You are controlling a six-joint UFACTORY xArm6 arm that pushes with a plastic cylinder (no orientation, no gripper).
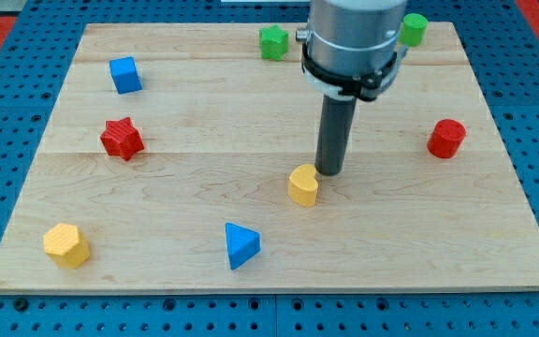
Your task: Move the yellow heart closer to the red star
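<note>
The yellow heart [302, 184] lies near the middle of the wooden board [176, 215]. The red star [121, 139] lies at the view's left, well apart from the heart. My tip [329, 172] rests on the board just to the right of the yellow heart and slightly above it in the view, touching or nearly touching its right edge. The rod rises from there to the grey arm body [354, 42] at the view's top.
A blue cube [124, 74] lies at the top left, a green star [272, 42] and a green cylinder [414, 29] at the top, a red cylinder [446, 139] at the right, a yellow hexagon [67, 245] at the bottom left, a blue triangle [240, 244] below the heart.
</note>
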